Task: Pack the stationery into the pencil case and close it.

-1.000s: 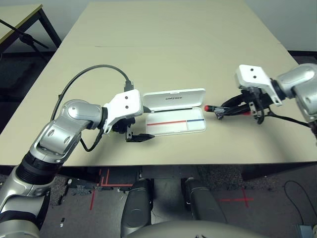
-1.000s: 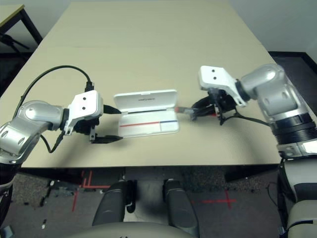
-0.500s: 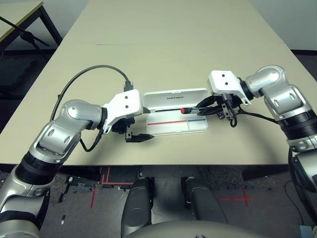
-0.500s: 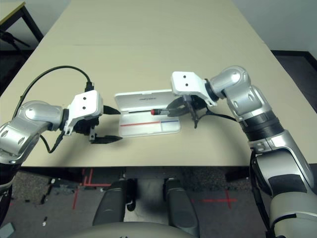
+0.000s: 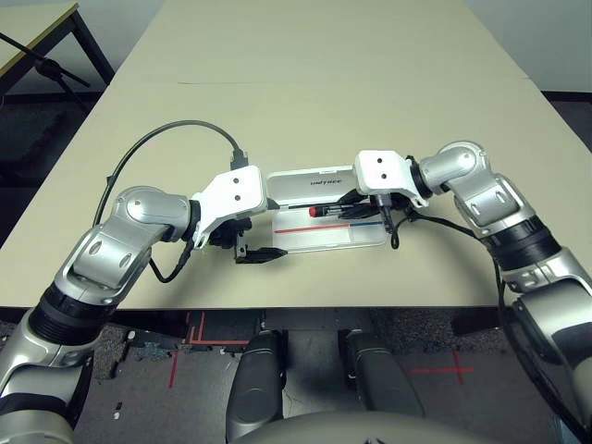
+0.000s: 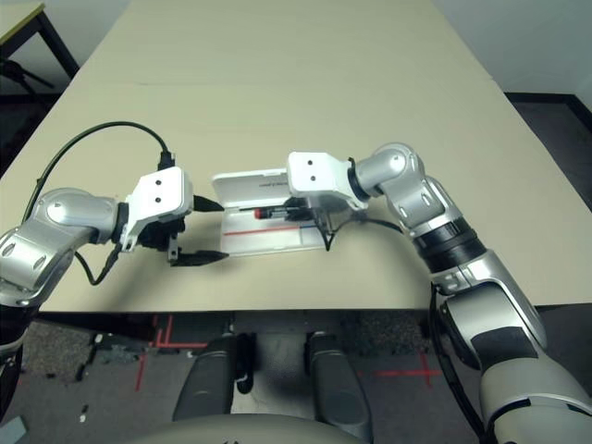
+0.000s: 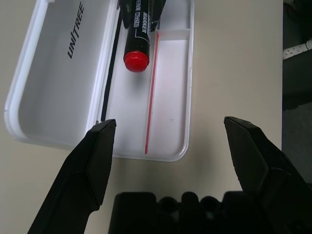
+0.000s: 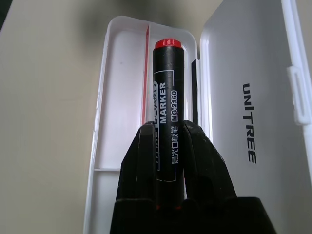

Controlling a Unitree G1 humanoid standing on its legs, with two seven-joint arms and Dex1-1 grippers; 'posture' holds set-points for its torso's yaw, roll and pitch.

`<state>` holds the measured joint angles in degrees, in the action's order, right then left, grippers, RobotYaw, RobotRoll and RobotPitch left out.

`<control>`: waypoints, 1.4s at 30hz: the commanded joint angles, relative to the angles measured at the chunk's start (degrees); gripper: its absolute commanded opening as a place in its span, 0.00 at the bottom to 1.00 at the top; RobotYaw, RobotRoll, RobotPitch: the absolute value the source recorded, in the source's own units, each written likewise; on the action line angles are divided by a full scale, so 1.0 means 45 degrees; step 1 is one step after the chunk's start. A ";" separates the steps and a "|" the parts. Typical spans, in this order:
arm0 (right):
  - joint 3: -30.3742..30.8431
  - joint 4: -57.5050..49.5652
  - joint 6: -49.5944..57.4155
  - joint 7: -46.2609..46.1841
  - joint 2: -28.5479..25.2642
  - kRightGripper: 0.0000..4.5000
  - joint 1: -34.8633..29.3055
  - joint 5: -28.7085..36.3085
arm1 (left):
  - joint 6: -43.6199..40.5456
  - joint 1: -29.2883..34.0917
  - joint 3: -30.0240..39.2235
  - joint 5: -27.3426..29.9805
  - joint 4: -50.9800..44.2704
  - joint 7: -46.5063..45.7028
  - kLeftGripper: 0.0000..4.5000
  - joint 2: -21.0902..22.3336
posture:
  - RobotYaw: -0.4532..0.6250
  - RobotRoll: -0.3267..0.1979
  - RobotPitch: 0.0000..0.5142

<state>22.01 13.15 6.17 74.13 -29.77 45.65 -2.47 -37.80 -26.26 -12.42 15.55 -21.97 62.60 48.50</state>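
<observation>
The white pencil case (image 5: 365,239) lies open near the table's front edge, its lid (image 5: 310,184) with "UNITREE" print folded back and a red-and-blue stripe across the tray. My right gripper (image 5: 356,212) is shut on the red marker (image 5: 322,211), a black barrel with a red end. It holds the marker lengthwise low over the tray (image 8: 122,97), close to the hinge. In the right wrist view the marker (image 8: 168,92) juts out between my two fingers (image 8: 144,161). My left gripper (image 5: 262,254) stands open and empty just left of the case, fingers (image 7: 97,156) wide apart facing the tray (image 7: 170,97).
The beige table (image 5: 324,83) stretches far behind the case. A black cable (image 5: 166,139) loops up from my left wrist. A second table (image 5: 28,28) stands off to the far left. The front edge runs just below the case.
My right arm has swung left with the marker, from the table right of the case to over its tray. The left arm has stayed put.
</observation>
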 commanded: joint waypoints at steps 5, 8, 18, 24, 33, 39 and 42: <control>-0.0050 -0.0033 -0.0749 0.0227 0.0072 0.52 -0.0488 0.0540 | -0.0030 0.0213 -0.0198 -0.0042 -0.0261 -0.0031 1.00 0.0102 | 0.52 0.62 0.29; -0.0314 -0.0525 -0.0271 0.0618 -0.0040 0.78 -0.0771 0.1220 | -0.0016 0.0259 -0.0177 -0.0046 -0.0248 -0.0032 1.00 0.0121 | 0.52 0.62 0.29; -0.1436 -0.2750 0.3391 0.1839 -0.1818 0.99 -0.1592 0.3708 | -0.0090 0.0460 0.0000 -0.0005 -0.0246 -0.0013 1.00 0.0309 | 0.52 0.62 0.30; -0.2072 -0.3854 0.5984 0.1925 -0.3173 0.99 -0.1726 0.4845 | -0.0410 0.0649 0.0177 0.0059 -0.0327 -0.0211 1.00 0.0475 | 0.51 0.62 0.31; -0.2880 -0.4978 0.8400 0.2334 -0.5572 0.99 -0.2436 0.6343 | -0.0679 0.0885 0.0484 0.0185 -0.0409 -0.0359 1.00 0.0693 | 0.50 0.62 0.32; -0.3061 -0.5045 0.8127 0.1775 -0.5522 0.99 -0.2859 0.6358 | -0.1507 0.0865 0.0748 -0.0098 -0.0413 -0.1116 1.00 0.0715 | 0.49 0.62 0.33; -0.3086 -0.5132 0.8088 0.1572 -0.5440 0.99 -0.3016 0.6400 | -0.2748 0.0696 0.1169 -0.0325 -0.0382 -0.2122 1.00 0.0787 | 0.49 0.62 0.34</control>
<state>8.68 -8.93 43.00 81.76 -54.29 32.75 25.64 -46.75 -22.91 -8.98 14.87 -22.81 55.40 50.85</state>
